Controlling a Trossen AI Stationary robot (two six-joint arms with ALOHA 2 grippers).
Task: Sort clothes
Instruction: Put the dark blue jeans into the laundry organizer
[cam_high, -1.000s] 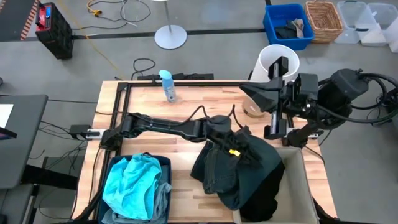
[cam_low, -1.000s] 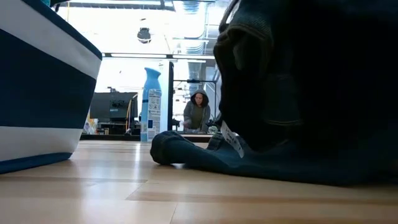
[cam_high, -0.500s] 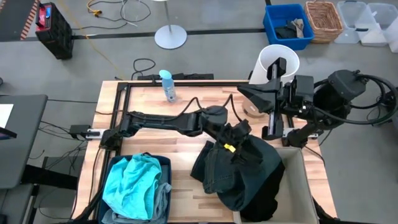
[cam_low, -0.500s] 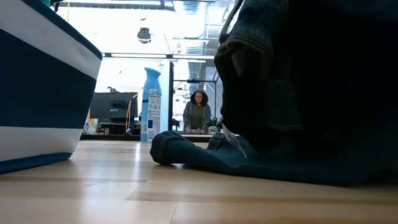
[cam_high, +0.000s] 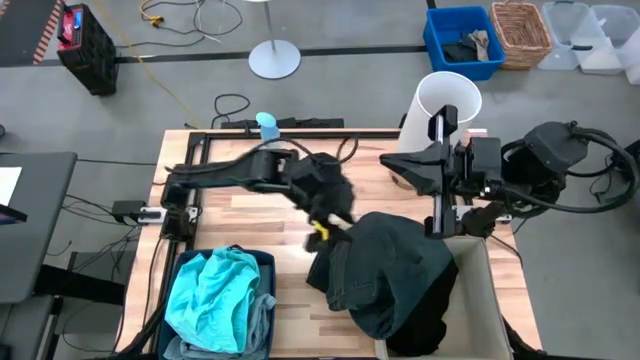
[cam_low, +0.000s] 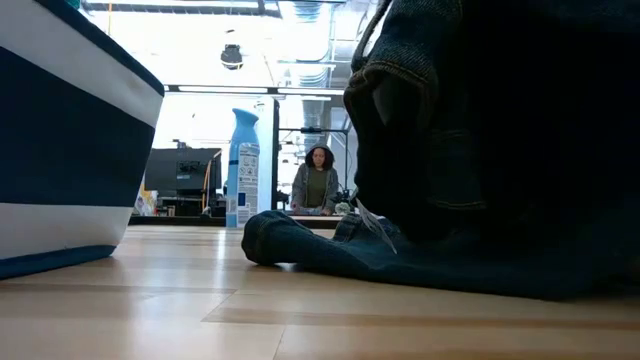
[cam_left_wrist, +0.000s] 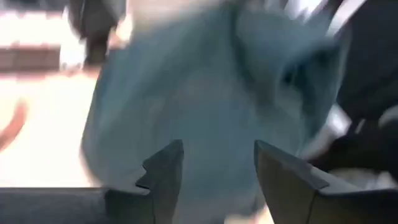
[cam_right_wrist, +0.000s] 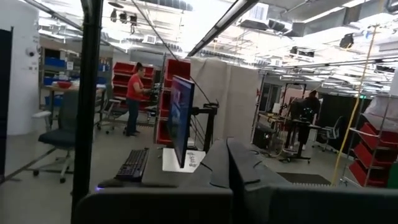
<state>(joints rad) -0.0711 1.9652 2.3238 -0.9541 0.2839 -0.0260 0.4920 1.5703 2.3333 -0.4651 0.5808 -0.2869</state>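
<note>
Now left claw (cam_high: 322, 215) empty, fingers apart; dark jeans (cam_high: 385, 270) just beside, toward right arm. Right claw (cam_high: 400, 162) shut, parked farther off.

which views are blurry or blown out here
Left wrist view: motion-smeared, only the left gripper with its fingers apart reads sharply against the blue-grey smear. Low view: backlit room washes out, the dark teal-black denim garment is near-black. High and right wrist views: sharp.

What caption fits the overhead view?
Left pincer open beside dark jeans draped over a white bin; turquoise garment in a blue bin.
</note>
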